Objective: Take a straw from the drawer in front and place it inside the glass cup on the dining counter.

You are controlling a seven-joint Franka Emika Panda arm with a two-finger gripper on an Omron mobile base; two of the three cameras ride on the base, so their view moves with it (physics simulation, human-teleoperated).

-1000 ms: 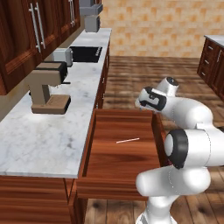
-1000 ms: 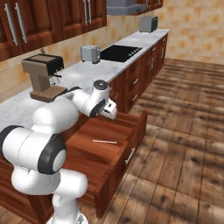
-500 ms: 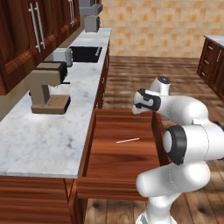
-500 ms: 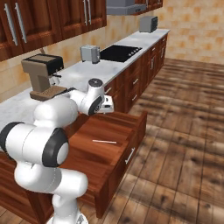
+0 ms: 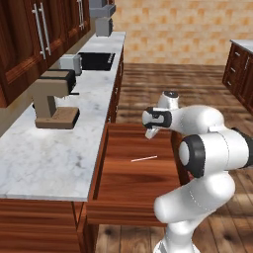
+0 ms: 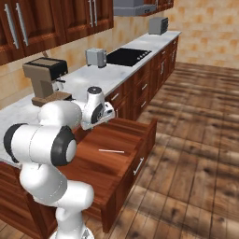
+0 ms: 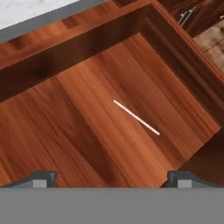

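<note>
1. The drawer (image 5: 133, 173) stands pulled out in the middle of the left base view, under the edge of the marble surface (image 5: 49, 153). Its wooden floor is bare except for one thing.
2. The straw (image 5: 144, 158) lies flat on the drawer floor, near the middle, apart from all four sides. In the hand view it is a thin pale line (image 7: 136, 117) a little right of the frame centre.
3. The gripper (image 5: 149, 132) hangs above the far part of the drawer, pointing down. In the hand view its two dark fingertips (image 7: 40, 178) rise at the lower left and lower right, wide apart, so the gripper is open and holds nothing.
4. The relation that matters: the straw is below and ahead of the gripper, about midway between the fingertips. Its long axis runs diagonally in the hand view, from upper left to lower right, so it is skew to the line between the fingertips.
5. I judge that the wrist must turn somewhat before the descent, so the fingers close across the straw.
6. The straw is very thin and lies flat on wood, so I think the pinch could slip.
</note>
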